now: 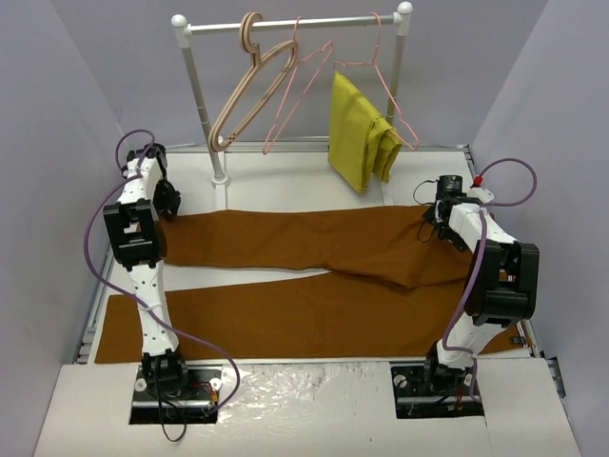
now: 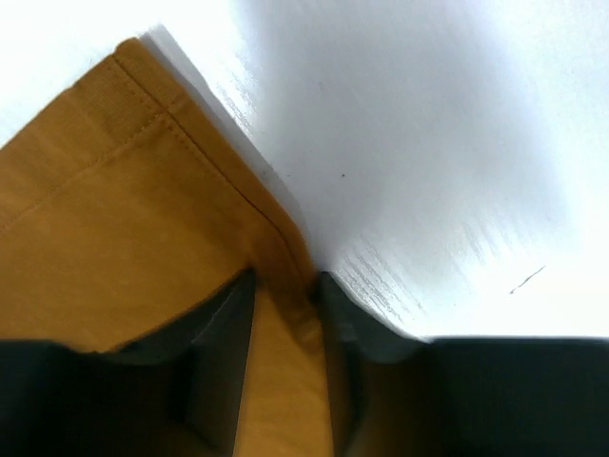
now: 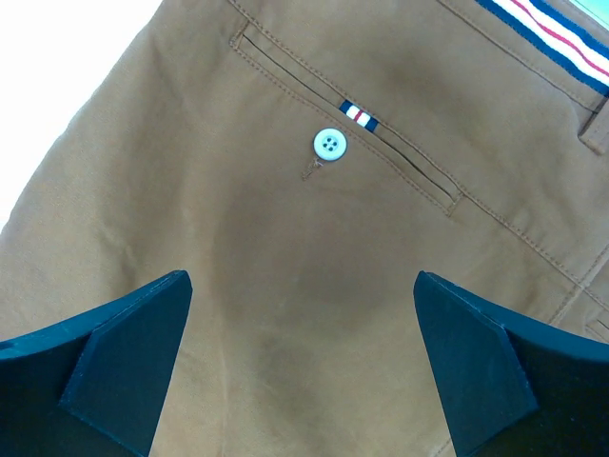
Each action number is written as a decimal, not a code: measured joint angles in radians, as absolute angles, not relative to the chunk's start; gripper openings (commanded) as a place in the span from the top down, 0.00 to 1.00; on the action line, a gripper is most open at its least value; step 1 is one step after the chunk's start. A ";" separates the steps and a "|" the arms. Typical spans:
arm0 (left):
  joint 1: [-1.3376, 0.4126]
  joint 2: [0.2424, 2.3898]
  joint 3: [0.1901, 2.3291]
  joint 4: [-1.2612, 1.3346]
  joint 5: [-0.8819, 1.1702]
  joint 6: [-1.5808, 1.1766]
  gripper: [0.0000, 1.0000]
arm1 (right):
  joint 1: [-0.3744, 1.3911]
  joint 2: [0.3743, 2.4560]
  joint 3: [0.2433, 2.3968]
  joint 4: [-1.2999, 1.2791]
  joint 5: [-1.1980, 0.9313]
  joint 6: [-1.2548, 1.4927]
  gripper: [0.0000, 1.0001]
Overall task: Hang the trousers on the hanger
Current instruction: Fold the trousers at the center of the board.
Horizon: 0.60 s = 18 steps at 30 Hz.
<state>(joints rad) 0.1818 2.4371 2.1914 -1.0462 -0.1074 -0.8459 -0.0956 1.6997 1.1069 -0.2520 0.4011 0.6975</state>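
Observation:
The rust-brown trousers point(image 1: 314, 243) lie flat across the white table, legs to the left and waist to the right. My left gripper point(image 1: 169, 202) sits at the far leg's hem. In the left wrist view its jaws point(image 2: 285, 286) stand narrow, with the hem edge of the trousers point(image 2: 114, 209) bunched between them. My right gripper point(image 1: 433, 214) hovers open over the seat of the trousers point(image 3: 314, 267), below a white pocket button point(image 3: 329, 144) and the striped waistband trim point(image 3: 552, 38). The empty pink wire hanger point(image 1: 295, 86) hangs on the rail at the back.
A white rack point(image 1: 295, 21) at the back carries a beige wooden hanger point(image 1: 249, 90) and a second pink hanger point(image 1: 390, 86) bearing a mustard-yellow garment point(image 1: 360, 133). Bare white table point(image 2: 428, 143) lies beyond the hem. Grey walls close in both sides.

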 measured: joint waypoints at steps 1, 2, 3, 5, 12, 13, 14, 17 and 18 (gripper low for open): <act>0.182 2.437 2.191 -1.047 -0.109 -0.846 0.84 | -0.096 1.700 1.107 -0.251 0.400 0.698 0.00; 0.182 2.437 2.189 -1.047 -0.109 -0.845 0.88 | -0.096 1.700 1.107 -0.250 0.400 0.698 0.00; 0.182 2.437 2.189 -1.048 -0.110 -0.840 0.97 | -0.096 1.700 1.107 -0.250 0.400 0.698 0.00; 0.182 2.437 2.188 -1.050 -0.112 -0.835 0.98 | -0.096 1.700 1.107 -0.250 0.400 0.698 0.00; 0.182 2.423 2.167 -1.042 -0.112 -0.794 0.98 | -0.096 1.703 1.149 -0.255 0.407 0.705 0.00; 0.182 2.417 2.156 -1.039 -0.113 -0.787 0.98 | -0.096 1.710 1.173 -0.258 0.413 0.706 0.00; 0.182 2.409 2.142 -1.035 -0.113 -0.779 0.98 | -0.097 1.720 1.202 -0.258 0.417 0.706 0.00; 0.183 2.373 2.080 -1.020 -0.117 -0.754 0.98 | -0.099 1.773 1.307 -0.257 0.430 0.714 0.00; 0.183 2.361 2.061 -1.017 -0.119 -0.747 0.98 | -0.102 1.790 1.334 -0.256 0.432 0.719 0.00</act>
<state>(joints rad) 0.1833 2.3611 2.0609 -1.0172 -0.1192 -0.7471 -0.1020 1.7897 1.3342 -0.2558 0.4320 0.7189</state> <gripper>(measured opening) 0.045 0.999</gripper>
